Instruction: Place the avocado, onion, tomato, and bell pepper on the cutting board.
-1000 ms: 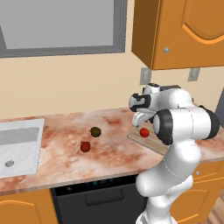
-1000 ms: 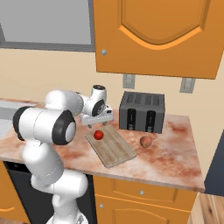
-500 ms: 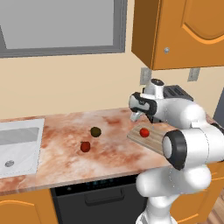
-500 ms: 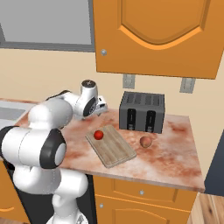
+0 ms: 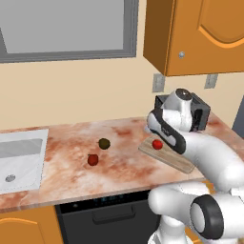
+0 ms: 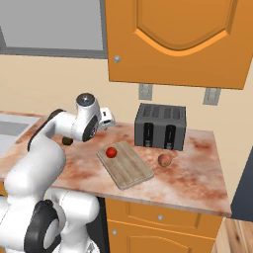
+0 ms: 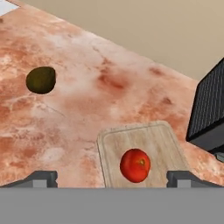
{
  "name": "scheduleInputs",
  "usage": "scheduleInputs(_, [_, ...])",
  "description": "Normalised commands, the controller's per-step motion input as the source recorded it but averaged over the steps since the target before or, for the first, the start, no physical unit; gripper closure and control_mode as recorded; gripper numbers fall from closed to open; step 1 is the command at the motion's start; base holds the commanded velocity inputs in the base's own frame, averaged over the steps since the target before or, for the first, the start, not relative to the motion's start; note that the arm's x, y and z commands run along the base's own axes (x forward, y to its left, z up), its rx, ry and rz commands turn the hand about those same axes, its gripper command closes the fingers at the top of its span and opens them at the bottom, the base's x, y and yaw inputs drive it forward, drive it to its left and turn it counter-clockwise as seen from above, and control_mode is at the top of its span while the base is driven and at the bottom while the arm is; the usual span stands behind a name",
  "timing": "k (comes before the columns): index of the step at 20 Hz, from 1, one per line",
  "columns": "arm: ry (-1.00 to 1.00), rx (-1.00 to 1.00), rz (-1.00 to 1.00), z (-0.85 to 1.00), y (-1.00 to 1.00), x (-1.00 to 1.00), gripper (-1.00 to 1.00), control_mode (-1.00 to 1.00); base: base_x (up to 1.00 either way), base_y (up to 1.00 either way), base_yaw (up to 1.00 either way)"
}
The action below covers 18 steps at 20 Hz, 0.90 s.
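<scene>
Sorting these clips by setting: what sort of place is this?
A simulated home kitchen, apparently: a marbled counter with a sink, orange wall cabinets, and a black toaster beside a cutting board.

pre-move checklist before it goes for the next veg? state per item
1. Gripper empty: ok, fingertips spread wide with nothing between them.
2. Gripper clear of the placed red item: ok, it sits on the cutting board untouched.
3. Board has room left: ok, most of its surface is bare.
4. Avocado reachable: ok, on the counter, only a red item next to it.
5. Other targets located: ok, second red item on the counter near the avocado, onion right of the board in front of the toaster.
6. Which red item is tomato, which pepper: the one on the board is the tomato.
</scene>
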Motion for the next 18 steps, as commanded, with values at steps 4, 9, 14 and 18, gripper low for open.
scheduleInputs(4, [-0.08,0.08,-0.06,0.23,0.03,-0.74,-1.00,-1.00,0.00,0.00,0.00])
scheduleInputs(9, [-0.11,0.00,-0.01,0.00,0.29,-0.92,-1.00,-1.00,0.00,0.00,0.00])
scheduleInputs(14, [-0.01,0.00,-0.13,0.16,0.62,-0.68,-1.00,-1.00,0.00,0.00,0.00])
scheduleInputs(18, [0.00,0.00,-0.18,0.54,0.57,-0.56,-1.00,-1.00,0.00,0.00,0.00])
